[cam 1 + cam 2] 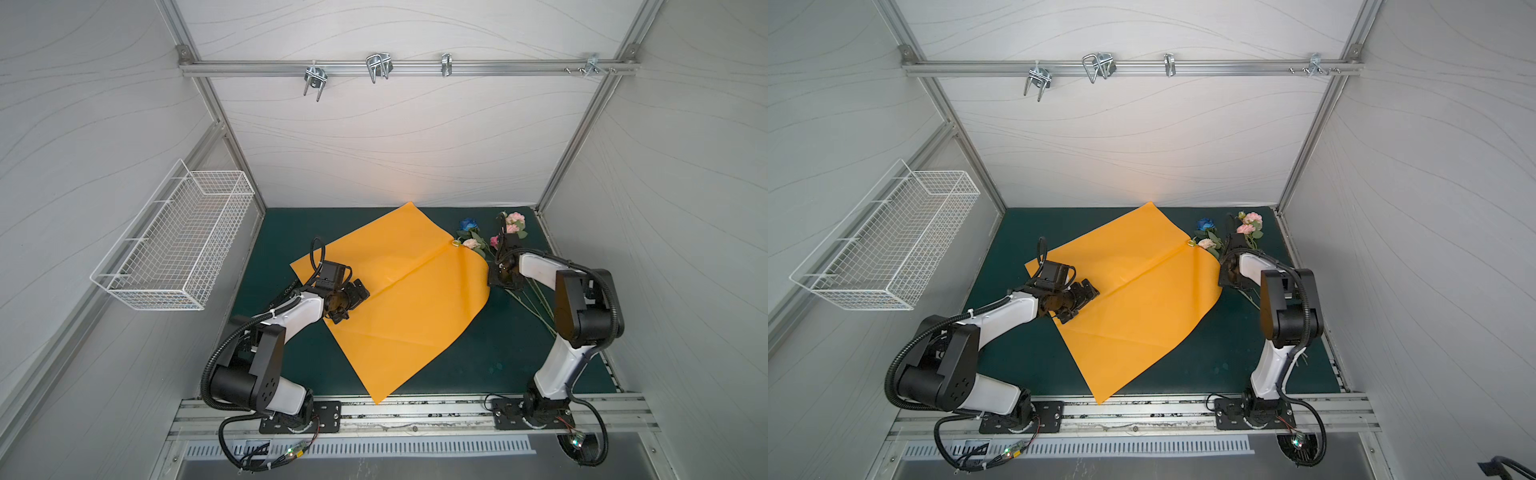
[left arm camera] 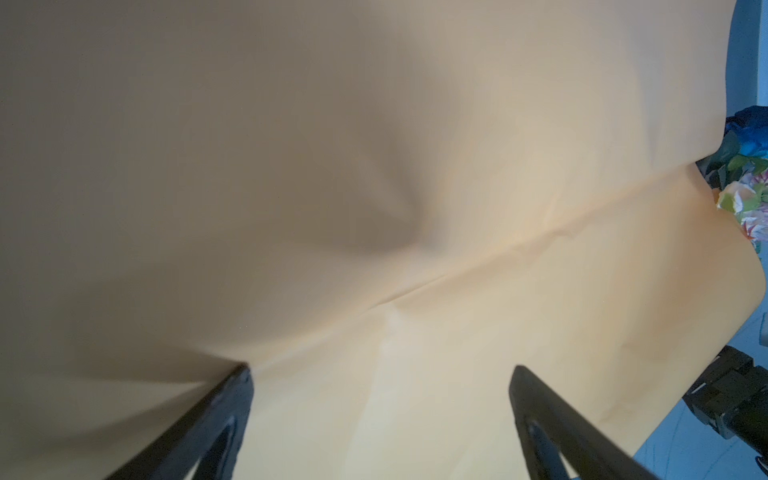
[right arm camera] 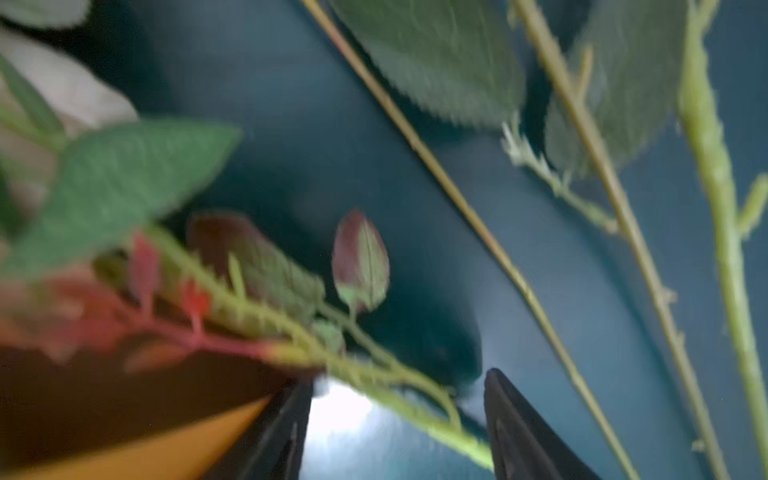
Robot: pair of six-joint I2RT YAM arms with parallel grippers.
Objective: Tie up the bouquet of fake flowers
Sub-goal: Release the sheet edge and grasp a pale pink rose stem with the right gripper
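at the far right of the green mat (image 1: pixel 478 365), the bouquet of fake flowers (image 1: pixel 490 237) lies loose, its pink and peach blooms and one blue rose toward the back wall. its thin stems run toward the near edge, under the right arm. in both top views the blooms sit just beside the right edge of the orange wrapping paper (image 1: pixel 407 299), which is spread across the middle of the mat. the right gripper (image 3: pixel 399 380) points down over the stems with its jaws apart. one thorny green stem crosses the gap, and i cannot tell whether it touches a jaw. the left gripper (image 2: pixel 380 374) hovers low over the paper's left part, jaws spread wide, holding nothing.
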